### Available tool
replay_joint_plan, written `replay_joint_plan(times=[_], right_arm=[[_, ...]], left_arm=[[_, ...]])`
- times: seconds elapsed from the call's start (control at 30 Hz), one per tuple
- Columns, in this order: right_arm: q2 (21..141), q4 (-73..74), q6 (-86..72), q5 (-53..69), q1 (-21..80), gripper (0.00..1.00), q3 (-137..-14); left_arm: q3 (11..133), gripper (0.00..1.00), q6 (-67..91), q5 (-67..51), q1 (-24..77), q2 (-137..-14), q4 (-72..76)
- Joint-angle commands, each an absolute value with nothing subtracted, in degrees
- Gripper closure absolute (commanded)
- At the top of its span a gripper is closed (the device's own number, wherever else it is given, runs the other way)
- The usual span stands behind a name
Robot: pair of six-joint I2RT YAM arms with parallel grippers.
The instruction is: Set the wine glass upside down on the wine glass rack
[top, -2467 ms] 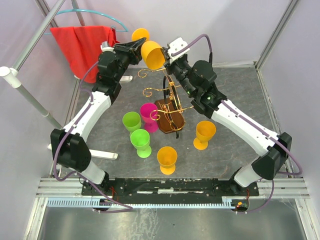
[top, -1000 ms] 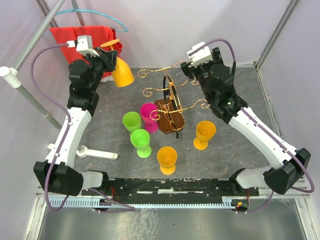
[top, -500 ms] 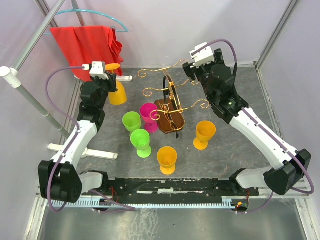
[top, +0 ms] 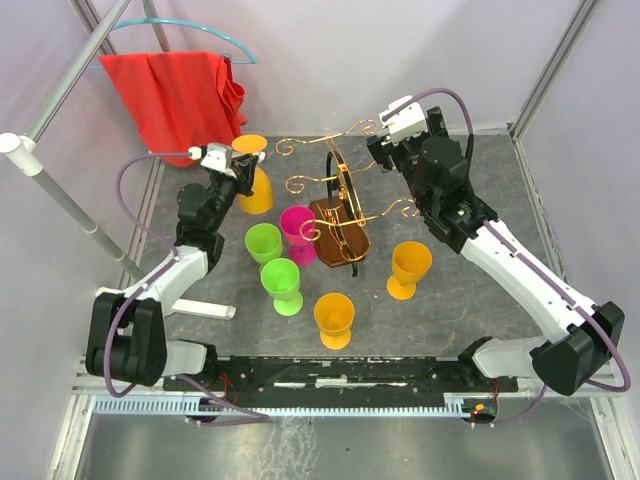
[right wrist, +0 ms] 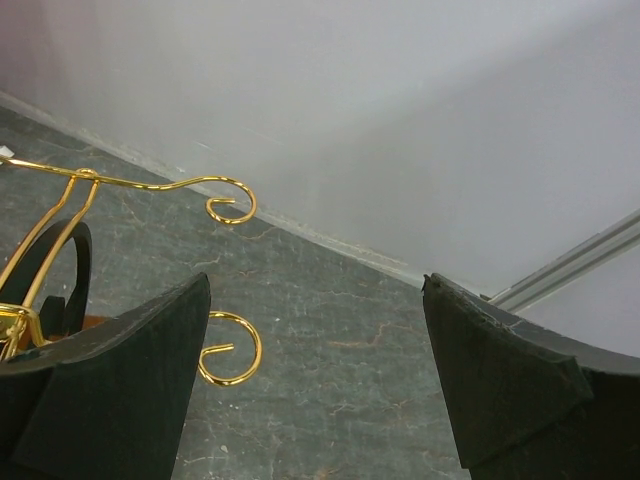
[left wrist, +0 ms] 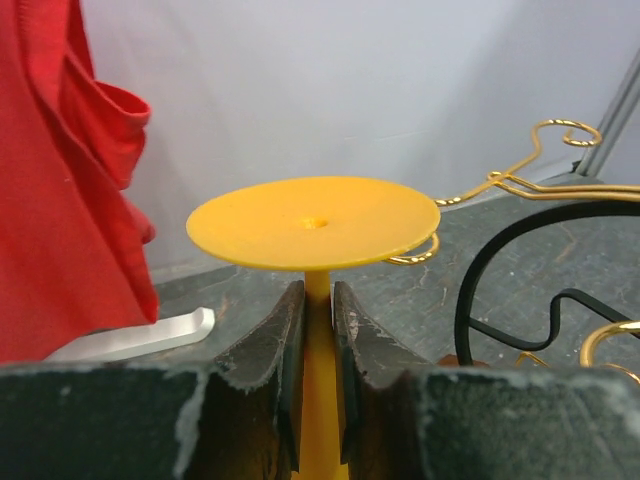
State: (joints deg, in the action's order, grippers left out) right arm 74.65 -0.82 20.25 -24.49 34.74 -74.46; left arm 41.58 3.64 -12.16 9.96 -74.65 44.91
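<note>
An orange wine glass (top: 257,190) hangs upside down, foot (left wrist: 313,222) uppermost, just left of the wine glass rack (top: 335,185). My left gripper (top: 233,166) is shut on its stem (left wrist: 318,330), right under the foot. In the left wrist view both fingers (left wrist: 268,350) press the stem of the left gripper's (left wrist: 318,292) catch. The rack's gold wire arms with scroll ends (right wrist: 231,205) rise from a dark wooden base (top: 340,232). My right gripper (top: 384,142) stands open by the rack's far right arms. Nothing lies between the right gripper's (right wrist: 316,284) fingers.
Two green glasses (top: 263,242) (top: 282,284), a magenta glass (top: 297,230) and two orange glasses (top: 333,318) (top: 409,268) stand upright around the rack's base. A red cloth (top: 180,90) hangs at the back left. A white bar (top: 200,308) lies at the left.
My left arm has carried the upside-down orange glass down and left, close to the rack's left arms. The right gripper has opened and moved down and right.
</note>
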Motion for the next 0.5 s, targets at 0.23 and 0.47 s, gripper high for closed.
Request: replay_joint_plan(times=[0.23, 0.47], right_arm=[[72.8, -3.5, 20.7, -23.4, 34.3, 0.05, -73.8], [73.0, -3.6, 21.2, -23.5, 34.1, 0.05, -73.8]], left_arm=[[40.0, 0.97, -1.4, -13.3, 15.9, -82.4, 61.7], [41.4, 0.97, -1.0, -13.7, 18.1, -85.2, 62.4]])
